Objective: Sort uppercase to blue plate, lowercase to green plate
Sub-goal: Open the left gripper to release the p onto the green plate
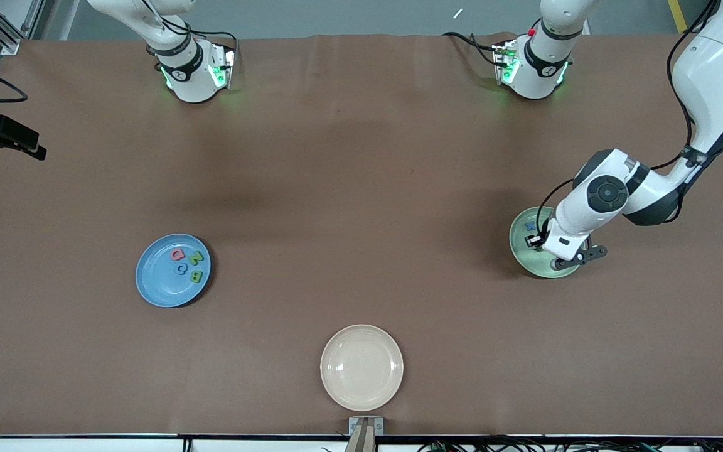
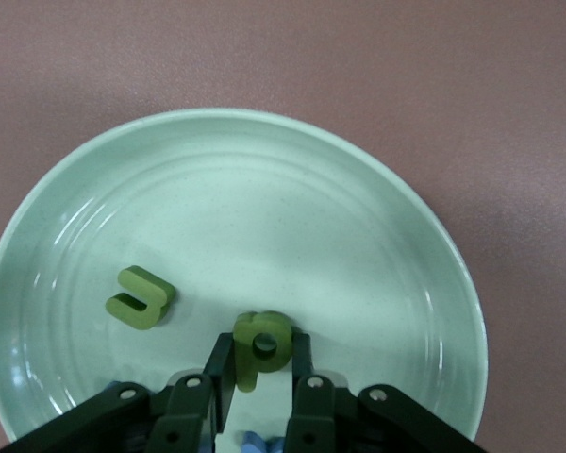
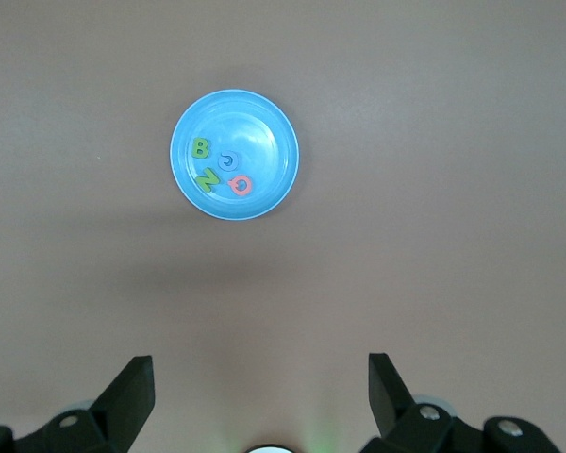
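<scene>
My left gripper (image 2: 260, 351) is shut on the green lowercase p (image 2: 264, 330), low over the inside of the green plate (image 2: 264, 179). A green u (image 2: 140, 297) lies in that plate, and bits of blue letters (image 2: 255, 440) show under the fingers. In the front view the left gripper (image 1: 563, 254) covers part of the green plate (image 1: 520, 248), where a blue x (image 1: 530, 226) shows. The blue plate (image 3: 269, 118) holds the uppercase B (image 3: 200, 148), N (image 3: 208, 178), Q (image 3: 241, 186) and blue G (image 3: 228, 161). My right gripper (image 3: 261, 377) waits open, high over bare table.
A cream plate (image 1: 361, 367) sits nearest the front camera, midway along the table. The blue plate (image 1: 148, 282) lies toward the right arm's end. My black right gripper (image 1: 4, 135) juts in at that end's edge. Brown cloth covers the table.
</scene>
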`<move>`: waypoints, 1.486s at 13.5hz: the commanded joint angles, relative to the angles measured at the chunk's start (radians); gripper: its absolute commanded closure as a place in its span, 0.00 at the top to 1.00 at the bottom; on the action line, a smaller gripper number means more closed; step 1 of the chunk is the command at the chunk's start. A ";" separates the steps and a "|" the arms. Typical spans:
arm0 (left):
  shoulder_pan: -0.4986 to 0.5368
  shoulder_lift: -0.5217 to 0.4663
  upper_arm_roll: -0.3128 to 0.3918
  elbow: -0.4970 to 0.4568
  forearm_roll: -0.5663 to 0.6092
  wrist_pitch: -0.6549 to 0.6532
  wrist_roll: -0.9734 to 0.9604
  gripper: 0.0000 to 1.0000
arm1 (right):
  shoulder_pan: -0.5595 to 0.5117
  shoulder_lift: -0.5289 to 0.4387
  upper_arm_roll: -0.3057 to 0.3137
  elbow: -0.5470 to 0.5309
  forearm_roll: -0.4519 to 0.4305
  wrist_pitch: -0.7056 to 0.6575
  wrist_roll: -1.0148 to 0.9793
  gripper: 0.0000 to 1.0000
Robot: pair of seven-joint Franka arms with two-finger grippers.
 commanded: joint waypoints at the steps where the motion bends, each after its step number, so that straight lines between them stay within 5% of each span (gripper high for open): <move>1: -0.007 0.009 0.010 0.011 0.026 0.010 0.002 0.30 | 0.000 -0.044 0.005 -0.038 -0.012 0.005 0.011 1.00; 2: -0.007 0.008 0.010 0.011 0.026 0.009 0.003 0.63 | 0.000 -0.045 0.005 -0.039 -0.012 0.005 0.011 1.00; 3: -0.005 0.001 0.010 0.011 0.024 0.009 0.000 0.79 | 0.000 -0.046 0.005 -0.040 -0.012 0.007 0.011 1.00; 6: -0.004 -0.018 -0.020 0.046 0.010 -0.057 0.000 1.00 | 0.000 -0.041 0.005 -0.026 -0.011 0.019 0.011 1.00; 15: 0.013 -0.031 -0.074 0.121 -0.003 -0.120 0.024 1.00 | -0.004 -0.039 0.003 -0.024 -0.001 0.030 0.011 1.00; 18: -0.037 -0.057 -0.056 0.178 -0.174 -0.120 0.147 0.99 | -0.002 -0.047 0.005 -0.049 -0.001 0.021 0.011 1.00; 20: -0.129 -0.135 0.054 0.195 -0.351 -0.120 0.311 0.99 | -0.002 -0.055 0.005 -0.067 -0.001 0.030 0.011 1.00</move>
